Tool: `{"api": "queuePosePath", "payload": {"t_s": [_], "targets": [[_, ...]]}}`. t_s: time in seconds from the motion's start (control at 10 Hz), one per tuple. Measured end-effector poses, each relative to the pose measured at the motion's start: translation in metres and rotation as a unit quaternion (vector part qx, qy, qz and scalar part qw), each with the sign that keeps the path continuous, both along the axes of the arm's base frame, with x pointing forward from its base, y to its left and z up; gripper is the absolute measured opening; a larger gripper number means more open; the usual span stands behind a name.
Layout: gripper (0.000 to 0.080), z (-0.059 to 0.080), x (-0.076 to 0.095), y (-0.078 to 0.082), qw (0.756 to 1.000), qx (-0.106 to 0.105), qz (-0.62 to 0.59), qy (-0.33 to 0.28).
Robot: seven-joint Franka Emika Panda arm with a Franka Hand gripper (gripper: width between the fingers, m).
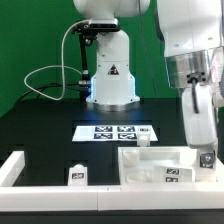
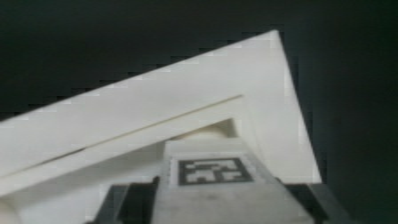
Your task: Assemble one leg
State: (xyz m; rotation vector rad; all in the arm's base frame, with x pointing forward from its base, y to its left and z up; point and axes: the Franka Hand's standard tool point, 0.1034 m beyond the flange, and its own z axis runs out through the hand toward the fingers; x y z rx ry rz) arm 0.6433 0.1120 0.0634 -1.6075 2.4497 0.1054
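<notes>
My gripper [image 1: 206,152] hangs at the exterior view's right, over the right end of the large white rimmed panel [image 1: 150,166]. In the wrist view the gripper [image 2: 217,206] is shut on a white leg [image 2: 214,172] with a black-and-white tag, and a dark finger [image 2: 125,203] shows on either side of it. A corner of the panel [image 2: 196,95] lies beneath the held leg. In the exterior view the held leg [image 1: 207,157] shows below the fingers. Another tagged leg [image 1: 76,175] lies on the table at the left, and a further one [image 1: 145,141] lies behind the panel.
The marker board [image 1: 118,131] lies flat in the middle of the black table. A white L-shaped fence [image 1: 12,168] runs along the left and front edges. The robot base [image 1: 110,75] stands at the back, with cables to its left.
</notes>
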Motion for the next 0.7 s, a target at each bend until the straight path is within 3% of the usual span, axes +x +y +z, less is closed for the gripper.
{"api": "queuePosePath", "payload": {"t_s": [0.3,0.4,0.5,0.6,0.7], "targets": [[0.0285,0.0,-0.001,0.002,1.0,-0.003,-0.003,0.0],[0.0329,0.0,-0.001,0.003,1.0,-0.008,0.026,-0.004],[0.0525,0.0,-0.003,0.008,0.996,-0.017,0.084,-0.01],[0.0525,0.002,-0.004,0.011,0.984,-0.034,0.175,-0.022],[0.0611,0.006,-0.004,0.016,0.952,-0.055,0.297,-0.038]]}}
